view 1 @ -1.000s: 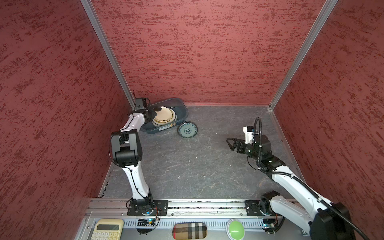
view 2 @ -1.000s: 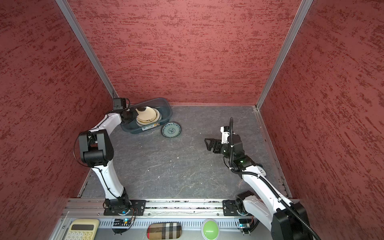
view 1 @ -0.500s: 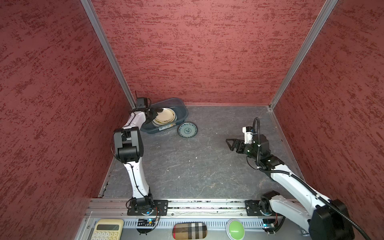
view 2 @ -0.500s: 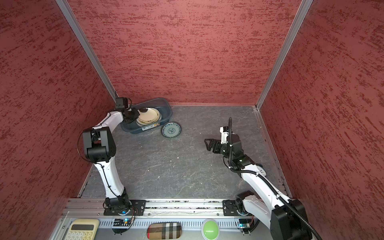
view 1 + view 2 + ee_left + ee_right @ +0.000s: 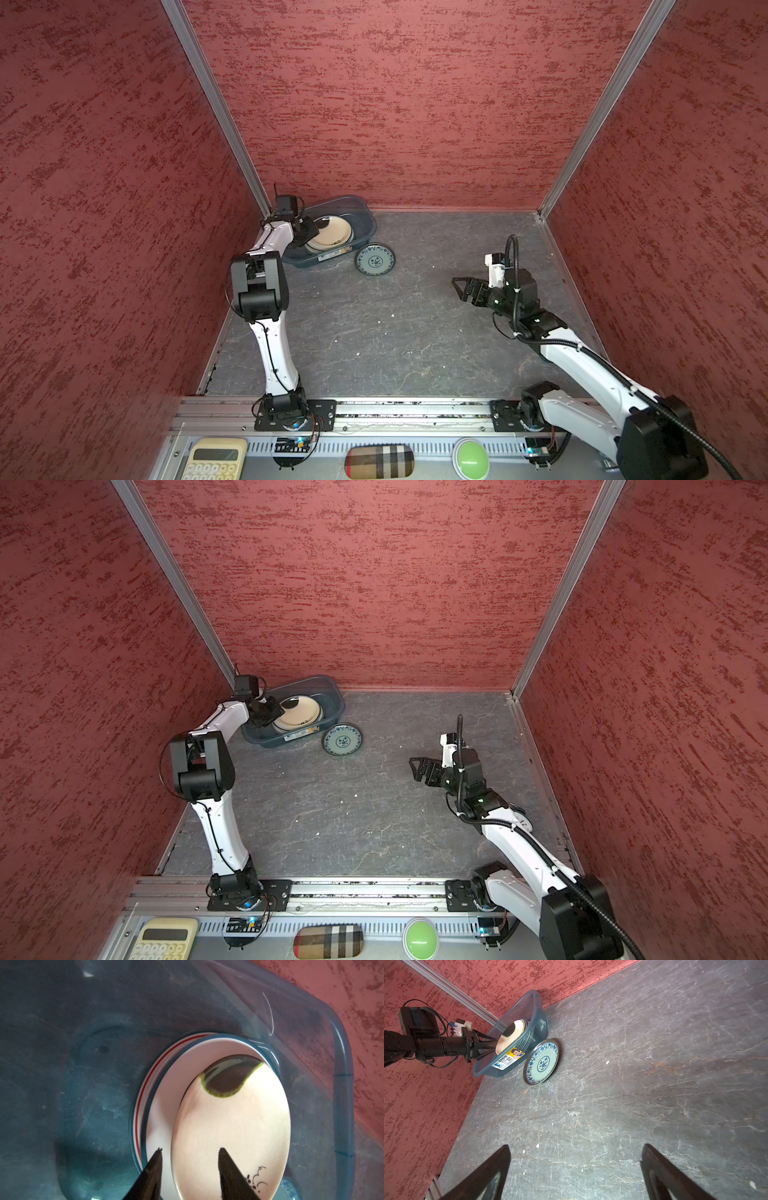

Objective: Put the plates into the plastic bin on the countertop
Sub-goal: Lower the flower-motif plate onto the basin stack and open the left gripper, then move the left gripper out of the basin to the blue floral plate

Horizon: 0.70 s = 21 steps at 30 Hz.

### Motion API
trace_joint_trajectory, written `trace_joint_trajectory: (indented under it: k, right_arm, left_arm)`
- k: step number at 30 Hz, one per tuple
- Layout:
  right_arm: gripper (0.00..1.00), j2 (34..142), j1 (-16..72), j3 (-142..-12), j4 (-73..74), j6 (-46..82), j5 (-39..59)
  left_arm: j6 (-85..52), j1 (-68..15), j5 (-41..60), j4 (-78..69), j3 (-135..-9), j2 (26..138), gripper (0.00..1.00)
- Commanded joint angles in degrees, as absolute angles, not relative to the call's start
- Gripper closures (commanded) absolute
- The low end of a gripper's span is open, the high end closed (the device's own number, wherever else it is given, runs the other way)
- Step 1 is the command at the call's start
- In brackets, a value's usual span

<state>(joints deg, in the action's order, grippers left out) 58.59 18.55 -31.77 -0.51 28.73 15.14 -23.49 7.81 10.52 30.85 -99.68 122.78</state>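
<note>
The plastic bin stands in the far left corner of the countertop. Inside it lies a stack of plates, with a cream plate on top of a white plate with a dark-teal rim and a red-striped one. My left gripper hangs over the bin, open, its jaws either side of the cream plate's edge without pinching it. A teal-patterned plate lies on the countertop beside the bin's labelled side. My right gripper hovers open and empty over the countertop at the right.
Red textured walls close in the left, back and right, with aluminium posts in the corners. A metal rail carries both arm bases at the front. Below it lie a calculator, a checked case and a green button.
The left gripper has opened and let go of the cream plate, which has dropped from a tilt to lie on the stack. The right arm has hardly moved.
</note>
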Motion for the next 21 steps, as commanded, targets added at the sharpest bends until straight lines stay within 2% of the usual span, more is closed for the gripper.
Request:
trace_joint_trajectory:
  k: [1,21]
  right_arm:
    - [0.01,58.03,18.24,-32.57,-0.32,28.89,14.06]
    - [0.01,55.22,18.01,-31.12,-1.88,29.01,13.26]
  left_arm:
    - [-22.64,7.38,12.1,31.6,-100.83,123.91,0.53]
    - [-21.53,5.36,13.14,33.28,-102.93,124.1,0.56]
